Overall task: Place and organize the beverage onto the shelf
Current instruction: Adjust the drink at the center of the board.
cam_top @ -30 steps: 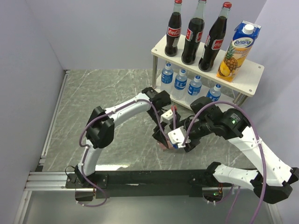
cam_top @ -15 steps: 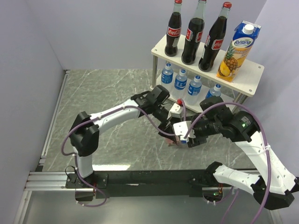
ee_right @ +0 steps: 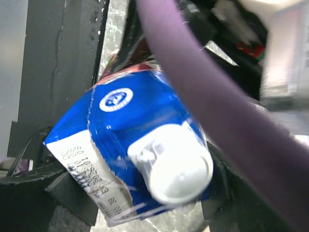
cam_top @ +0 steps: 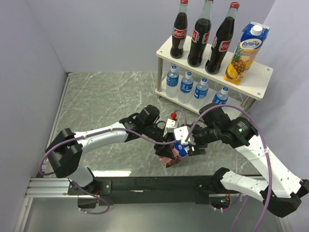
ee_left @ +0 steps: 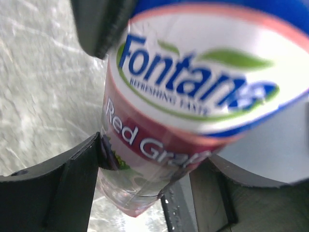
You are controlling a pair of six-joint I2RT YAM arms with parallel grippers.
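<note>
A red grape juice carton (cam_top: 169,160) with a blue top and white cap hangs tilted over the table's front middle. My left gripper (cam_top: 165,146) is shut on its body; the label (ee_left: 193,92) fills the left wrist view between both fingers (ee_left: 63,183). My right gripper (cam_top: 187,148) is opening around its blue top (ee_right: 140,125), the white cap (ee_right: 176,169) facing the right wrist camera. On the shelf (cam_top: 260,77) at the back right, three cola bottles (cam_top: 199,36) and a pineapple juice carton (cam_top: 244,53) stand on the upper board. Several water bottles (cam_top: 186,84) stand on the lower one.
Grey walls close in the marble table (cam_top: 106,96) on the left and at the back. A black rail (cam_top: 154,183) with the arm bases runs along the near edge. A purple cable (ee_right: 207,96) crosses the right wrist view close to the carton.
The carton has moved toward the near edge with both grippers around it. The left arm has stretched out low to the left, and the right jaws have widened a little.
</note>
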